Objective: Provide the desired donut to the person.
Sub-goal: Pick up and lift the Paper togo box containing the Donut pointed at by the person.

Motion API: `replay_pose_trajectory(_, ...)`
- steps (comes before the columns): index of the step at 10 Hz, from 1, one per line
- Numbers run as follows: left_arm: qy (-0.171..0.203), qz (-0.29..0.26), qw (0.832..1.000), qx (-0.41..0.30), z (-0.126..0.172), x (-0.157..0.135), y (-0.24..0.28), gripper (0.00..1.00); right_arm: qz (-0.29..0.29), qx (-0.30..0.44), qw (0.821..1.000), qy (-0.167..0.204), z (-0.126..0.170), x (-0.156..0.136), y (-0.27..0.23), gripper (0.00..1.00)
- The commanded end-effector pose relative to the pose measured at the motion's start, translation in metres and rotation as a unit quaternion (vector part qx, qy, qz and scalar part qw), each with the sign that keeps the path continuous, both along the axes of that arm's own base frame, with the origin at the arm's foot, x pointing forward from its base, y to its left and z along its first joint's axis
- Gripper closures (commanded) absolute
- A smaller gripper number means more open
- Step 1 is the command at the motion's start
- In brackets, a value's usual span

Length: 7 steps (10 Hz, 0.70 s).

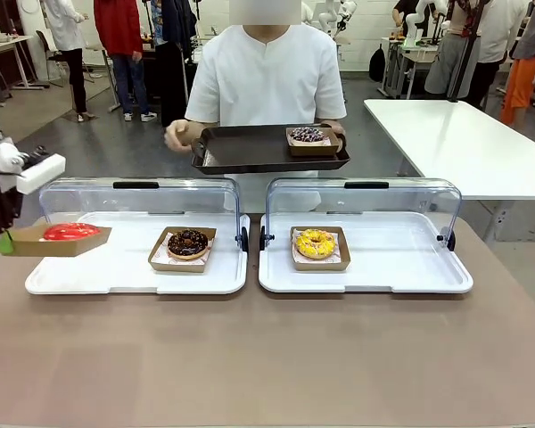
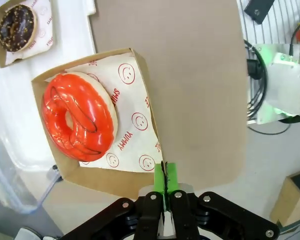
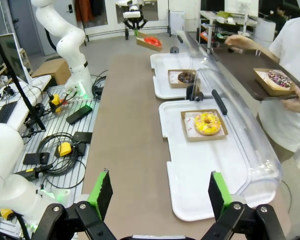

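Note:
My left gripper is shut on the rim of a cardboard box that holds a glossy red donut, lifted over the left end of the left white tray. In the left wrist view the green pads pinch the box's edge, with the red donut just beyond. The person stands at the far side holding a dark tray with a sprinkled donut on it. My right gripper is open above the table's near end, holding nothing.
A chocolate donut sits boxed on the left white tray. A yellow donut sits boxed on the right white tray. Both clear lids stand raised behind the trays. Brown tabletop lies bare in front.

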<state>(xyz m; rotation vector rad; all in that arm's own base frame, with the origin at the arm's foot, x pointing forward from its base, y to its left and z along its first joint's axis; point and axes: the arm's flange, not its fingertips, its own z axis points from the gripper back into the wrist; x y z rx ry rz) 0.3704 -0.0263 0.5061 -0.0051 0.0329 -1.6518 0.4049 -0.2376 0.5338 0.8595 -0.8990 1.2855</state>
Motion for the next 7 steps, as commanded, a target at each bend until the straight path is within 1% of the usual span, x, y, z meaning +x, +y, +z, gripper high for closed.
replay_pose_trajectory(1, -0.019, 0.025, 0.999, 0.009, 0.035, -0.004, -0.003, 1.00, 0.000, 0.002, 1.000, 0.000, -0.001, -0.001, -0.001, 0.00)
replay_pose_trajectory(3, -0.035, 0.024, 0.999, -0.004, 0.072, -0.010, -0.007, 1.00, 0.000, 0.002, 1.000, 0.000, -0.001, -0.001, -0.001, 0.00)
replay_pose_trajectory(4, -0.044, 0.032, 0.998, -0.004, 0.087, -0.013, -0.009, 1.00, 0.000, 0.002, 1.000, 0.000, -0.001, -0.001, -0.001, 0.00)
replay_pose_trajectory(6, -0.056, 0.033, 0.998, -0.006, 0.110, -0.008, -0.010, 1.00, 0.000, 0.002, 1.000, 0.000, -0.001, -0.001, -0.001, 0.00)
replay_pose_trajectory(7, -0.055, 0.033, 0.998, -0.012, 0.114, -0.006, -0.009, 1.00, 0.000, 0.002, 1.000, 0.000, -0.001, -0.001, -0.001, 0.00)
